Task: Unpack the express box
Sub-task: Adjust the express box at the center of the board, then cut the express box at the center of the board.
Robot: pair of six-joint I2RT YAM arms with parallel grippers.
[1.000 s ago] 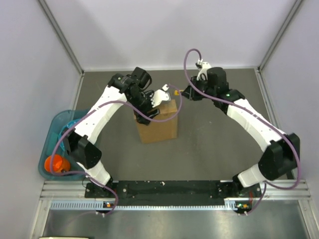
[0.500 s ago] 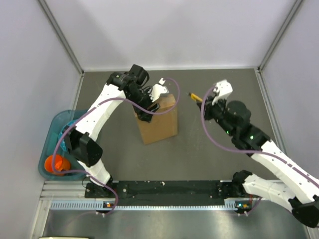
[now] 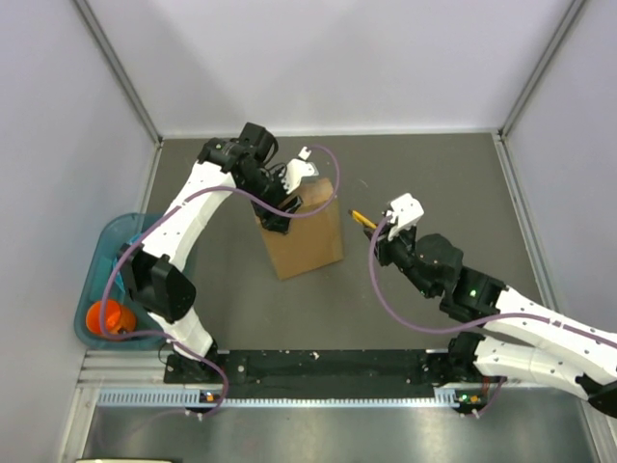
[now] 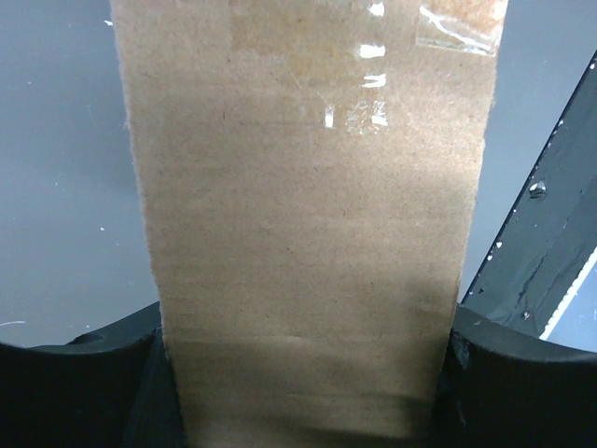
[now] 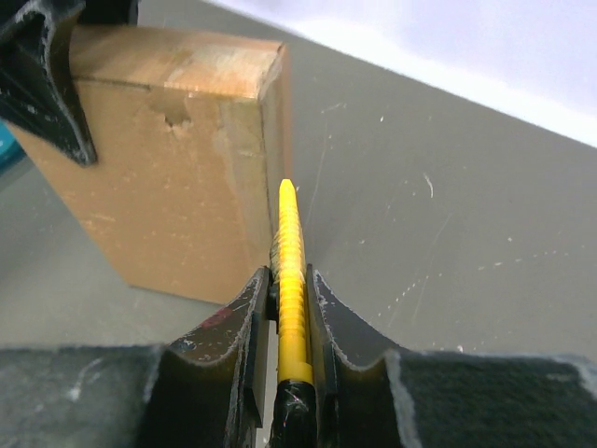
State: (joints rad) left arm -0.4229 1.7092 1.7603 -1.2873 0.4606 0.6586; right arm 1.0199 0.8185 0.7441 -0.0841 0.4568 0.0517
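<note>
Left wrist view: my left gripper [image 4: 303, 355] clamps the express box [image 4: 308, 187] between its jaws. My right gripper [image 5: 291, 285] is closed on the yellow utility knife [image 5: 289, 224]; the box stands near, ahead-left of its tip

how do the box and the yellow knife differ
The box is big, brown cardboard; the knife is slim and yellow. The box stands on edge on the table; the knife is in the air, tip toward the box. The left gripper clamps the box, the right gripper the knife. Both are gripped.
</note>
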